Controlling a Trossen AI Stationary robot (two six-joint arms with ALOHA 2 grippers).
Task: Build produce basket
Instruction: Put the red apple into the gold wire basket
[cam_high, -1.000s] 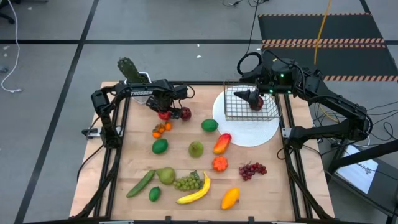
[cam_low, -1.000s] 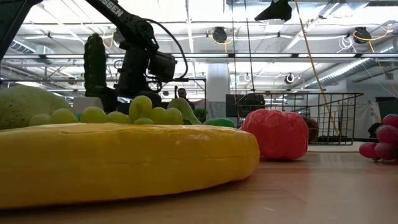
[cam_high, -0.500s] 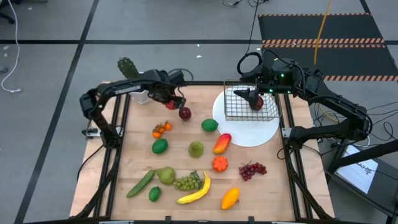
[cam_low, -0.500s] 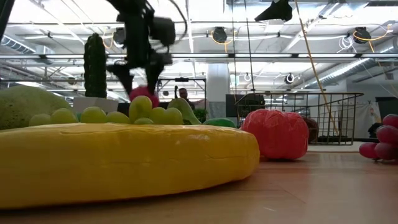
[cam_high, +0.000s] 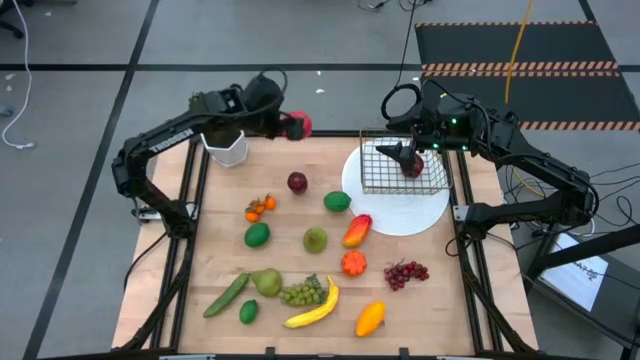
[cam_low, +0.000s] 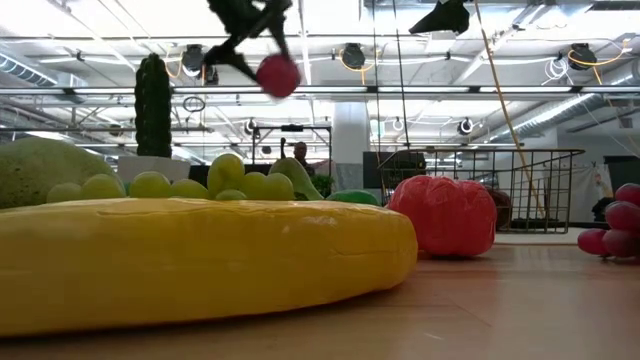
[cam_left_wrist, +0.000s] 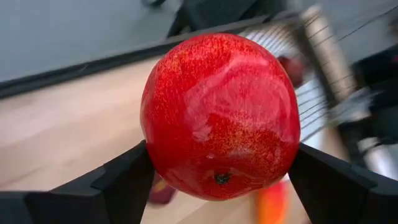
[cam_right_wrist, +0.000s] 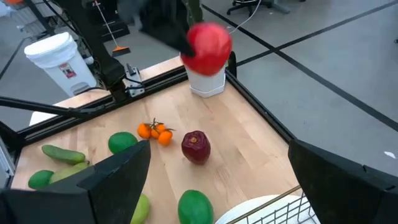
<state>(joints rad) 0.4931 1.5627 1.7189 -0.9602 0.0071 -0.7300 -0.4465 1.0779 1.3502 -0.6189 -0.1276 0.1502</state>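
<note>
My left gripper (cam_high: 288, 125) hangs high over the table's far left part, shut on a red apple (cam_high: 299, 124), also seen in the low view (cam_low: 278, 75). The wire basket (cam_high: 402, 166) stands on a white plate (cam_high: 400, 212) at the far right, with a dark red fruit (cam_high: 412, 167) inside. My right gripper (cam_high: 400, 155) hovers open over the basket, touching nothing. The other produce lies loose on the wood: a dark red apple (cam_high: 297, 181), limes (cam_high: 337, 201), a mango (cam_high: 357, 230), a banana (cam_high: 315, 308), green grapes (cam_high: 303, 292), purple grapes (cam_high: 405, 272) and a cucumber (cam_high: 226, 295). My left gripper pinches the red apple between its two fingers (cam_left_wrist: 124, 180), one on each opposite side (cam_left_wrist: 152, 149). The fingers slant down from the table's left toward the basket. The apple is lifted well clear of the table, its dimpled end (cam_left_wrist: 219, 178) facing the wrist camera.
A white pot (cam_high: 228, 148) with a cactus (cam_low: 152, 100) stands at the far left corner, under my left arm. Small oranges (cam_high: 260, 207) and another lime (cam_high: 257, 235) lie left of centre. Bare wood shows between the dark red apple and the plate.
My left gripper has risen from the table beside the dark red apple, carrying the red apple well clear of the wood. It has tipped from pointing steeply down to a slant toward the basket. The dark red apple stays where it lay.
</note>
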